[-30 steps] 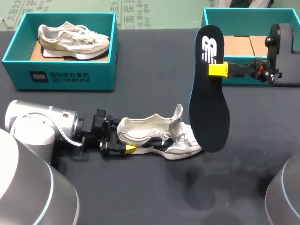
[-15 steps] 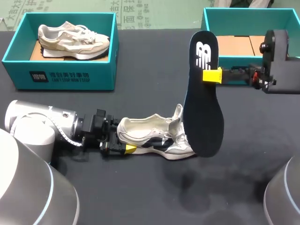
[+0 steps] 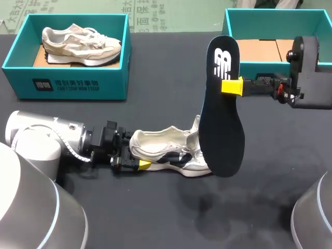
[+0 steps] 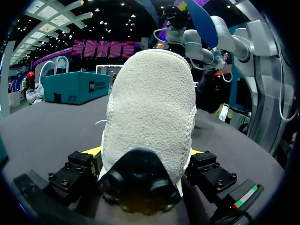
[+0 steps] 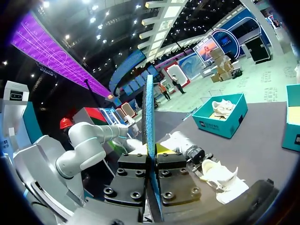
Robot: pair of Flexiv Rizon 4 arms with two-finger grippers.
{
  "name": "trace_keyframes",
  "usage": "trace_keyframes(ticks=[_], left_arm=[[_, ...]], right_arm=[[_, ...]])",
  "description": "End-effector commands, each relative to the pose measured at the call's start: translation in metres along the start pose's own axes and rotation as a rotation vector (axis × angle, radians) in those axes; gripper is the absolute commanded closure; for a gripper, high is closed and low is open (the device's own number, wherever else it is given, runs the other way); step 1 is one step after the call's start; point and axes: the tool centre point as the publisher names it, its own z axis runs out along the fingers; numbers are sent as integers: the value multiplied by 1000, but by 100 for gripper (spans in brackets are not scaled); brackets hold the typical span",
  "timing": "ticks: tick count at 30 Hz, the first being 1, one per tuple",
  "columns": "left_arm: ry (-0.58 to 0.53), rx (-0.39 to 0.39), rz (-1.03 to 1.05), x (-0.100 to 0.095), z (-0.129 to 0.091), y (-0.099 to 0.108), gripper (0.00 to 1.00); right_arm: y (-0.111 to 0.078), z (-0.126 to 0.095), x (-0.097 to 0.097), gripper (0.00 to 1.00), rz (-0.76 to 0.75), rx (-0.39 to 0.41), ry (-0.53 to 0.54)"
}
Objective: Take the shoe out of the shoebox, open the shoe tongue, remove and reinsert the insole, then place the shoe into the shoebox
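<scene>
Your left claw (image 3: 136,163) is shut tight on the heel of the white shoe (image 3: 171,150). In the left wrist view you see the heel squeezed between both fingers, one on each side. The shoe sits on the dark surface (image 3: 155,218) near the middle, toe pointing to your right, w/ its tongue sticking up.

Your right claw (image 3: 232,86) pinches the black insole (image 3: 220,124) from both sides, near its top end, just under the white logo. The insole hangs in the air, standing almost straight up, a bit tilted. Its low end is in front of the toe part of the shoe; you can't tell if they touch. In the right wrist view you see it edge-on w/ a blue face, clamped between the fingers.

The right shoebox (image 3: 259,15), teal, at the back, shows brown cardboard inside. The left shoebox (image 3: 67,85), also teal, holds a 2nd shoe (image 3: 80,41), beige & white.
</scene>
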Motion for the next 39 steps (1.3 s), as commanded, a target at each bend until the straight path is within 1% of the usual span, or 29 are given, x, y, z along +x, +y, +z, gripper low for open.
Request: trace_keyframes(ticks=[1, 2, 4, 10, 17, 21, 25, 39], left_arm=[[6, 3, 4, -3, -3, -1, 25], [4, 0, 9, -4, -4, -1, 0], [-2, -4, 13, -5, -7, -3, 0], [-14, -60, 28, -6, -15, -3, 0], [-7, -156, 44, -3, -21, -4, 0], [-14, -243, 67, -4, -28, -4, 0], [-16, -398, 149, -6, -37, -4, 0], [-16, -398, 149, -6, -37, -4, 0]], right_arm=[[-5, -2, 5, 100, 2, -7, -11], [-5, -2, 5, 100, 2, -7, -11], [-5, -2, 5, 100, 2, -7, -11], [-5, -2, 5, 100, 2, -7, -11], [-5, -2, 5, 100, 2, -7, -11], [-5, -2, 5, 100, 2, -7, -11], [-5, -2, 5, 100, 2, -7, -11], [-5, -2, 5, 100, 2, -7, -11]])
